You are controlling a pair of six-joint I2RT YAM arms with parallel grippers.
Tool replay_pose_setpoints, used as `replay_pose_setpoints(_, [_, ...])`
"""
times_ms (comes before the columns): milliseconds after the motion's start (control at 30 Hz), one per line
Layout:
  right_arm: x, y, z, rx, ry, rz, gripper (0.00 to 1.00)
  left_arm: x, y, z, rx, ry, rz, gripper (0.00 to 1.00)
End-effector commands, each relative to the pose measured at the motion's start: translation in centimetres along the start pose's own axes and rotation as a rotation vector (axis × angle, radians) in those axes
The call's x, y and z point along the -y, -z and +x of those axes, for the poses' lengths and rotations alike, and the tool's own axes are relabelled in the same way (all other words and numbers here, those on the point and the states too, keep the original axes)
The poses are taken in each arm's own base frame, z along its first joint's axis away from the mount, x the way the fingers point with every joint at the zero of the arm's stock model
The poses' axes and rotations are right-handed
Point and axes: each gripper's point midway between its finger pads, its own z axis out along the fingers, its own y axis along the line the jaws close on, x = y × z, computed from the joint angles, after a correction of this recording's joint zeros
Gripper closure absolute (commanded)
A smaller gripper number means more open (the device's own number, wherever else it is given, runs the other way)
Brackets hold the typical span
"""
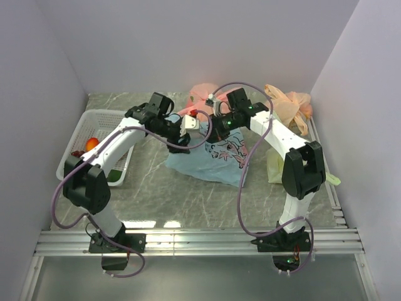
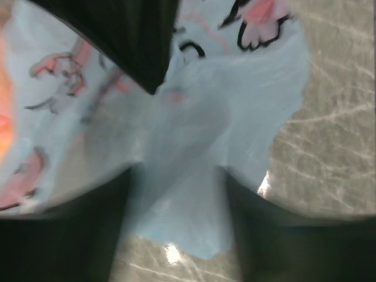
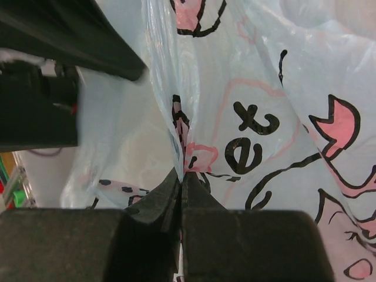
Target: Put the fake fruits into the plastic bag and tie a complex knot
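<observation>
Operator, your left arm (image 1: 119, 141) covers part of the basket (image 1: 100, 114) at the left edge of the table (image 1: 188, 200). Only an orange fruit (image 1: 92, 143) reads clearly there. Mid-table lies the plastic bag (image 1: 216, 157), its mouth hidden beneath both wrists. Your left pincer (image 2: 176, 182) stands released, with blurred bag film slack between its fingers. Your right pincer (image 3: 182, 176) is clenched on a fold of the bag.

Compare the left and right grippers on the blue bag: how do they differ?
The left gripper is open, jaws wide apart with plastic bag film between them; the right gripper is shut, pinching a fold of that film. From above, the left gripper sits at the bag's left side, the right gripper nearer its far edge. Both are at the bag.
</observation>
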Motion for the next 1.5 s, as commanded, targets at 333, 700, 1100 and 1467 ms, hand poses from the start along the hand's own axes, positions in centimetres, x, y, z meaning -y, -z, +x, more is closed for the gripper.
replay_pose_setpoints(333, [10.5, 5.5, -9.3, 0.478, -0.457, 0.36, 1.0, 9.0, 4.4, 1.1, 0.006, 0.099, -0.124, 1.0])
replay_pose_setpoints(700, [7.3, 5.8, -11.2, 0.657, -0.749, 0.034, 1.0, 17.3, -2.1, 9.0, -0.278, 0.145, 0.21, 0.98])
replay_pose_setpoints(1100, [4.1, 4.9, -6.2, 0.509, -0.391, 0.051, 1.0, 7.7, 9.0, -8.1, 0.235, 0.257, -0.375, 0.01])
replay_pose_setpoints(1467, [2.4, 4.7, -4.3, 0.513, -0.324, 0.081, 1.0, 1.2, 24.1, 2.4, 0.195, 0.986, -0.998, 0.04])
